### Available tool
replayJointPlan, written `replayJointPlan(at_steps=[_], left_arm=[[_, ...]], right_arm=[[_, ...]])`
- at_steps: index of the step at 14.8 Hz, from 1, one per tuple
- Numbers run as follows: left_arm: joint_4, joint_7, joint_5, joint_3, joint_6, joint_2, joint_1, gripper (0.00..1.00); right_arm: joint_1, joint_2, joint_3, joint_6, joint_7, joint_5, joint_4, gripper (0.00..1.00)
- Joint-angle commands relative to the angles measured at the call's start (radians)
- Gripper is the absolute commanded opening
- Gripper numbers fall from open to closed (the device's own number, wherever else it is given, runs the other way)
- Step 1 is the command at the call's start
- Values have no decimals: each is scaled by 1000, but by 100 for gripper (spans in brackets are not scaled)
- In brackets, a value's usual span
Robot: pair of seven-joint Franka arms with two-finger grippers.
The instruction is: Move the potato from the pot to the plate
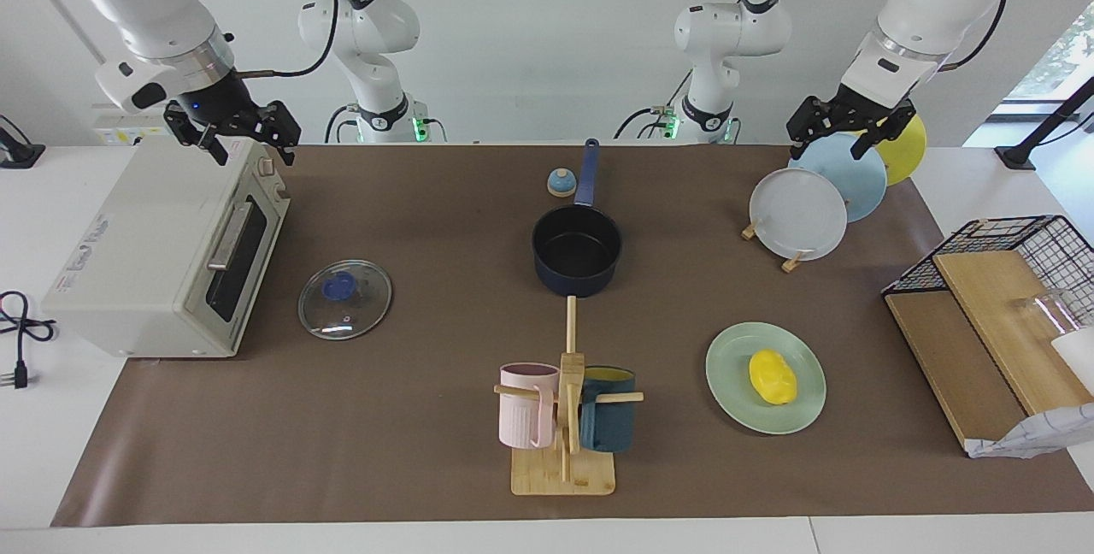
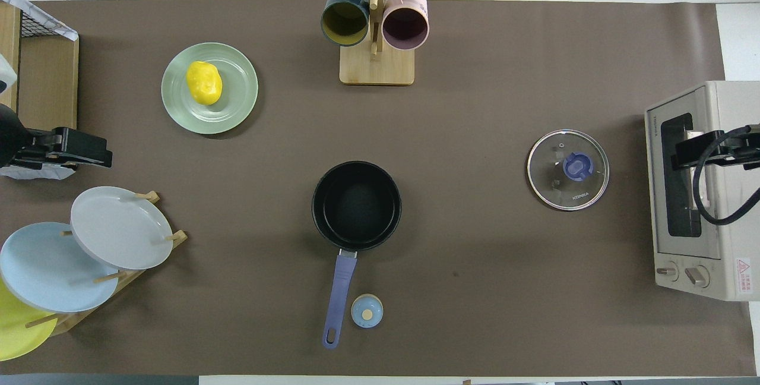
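Hanging with its fingers spread apart and holding nothing, the left gripper (image 1: 842, 128) is up in the air over the plate rack (image 1: 791, 262) at the left arm's end of the table. The right gripper (image 1: 232, 135), fingers likewise apart and empty, hangs over the toaster oven (image 1: 162, 255). The potato (image 1: 773, 377) lies on the green plate (image 1: 733, 366), farther from the robots than the rack. The pot (image 1: 577, 250) stands empty mid-table, its glass lid (image 1: 345, 299) lying flat well apart from it, toward the oven.
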Motion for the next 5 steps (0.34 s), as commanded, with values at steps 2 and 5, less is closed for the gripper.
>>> replayJointPlan(at_steps=[2, 5], left_arm=[[-6, 17, -16, -6, 4, -6, 13, 100], [-8, 17, -14, -6, -6, -6, 10, 100]], right_arm=[[-14, -8, 8, -10, 12, 13, -5, 100], [-14, -8, 8, -10, 12, 13, -5, 100]])
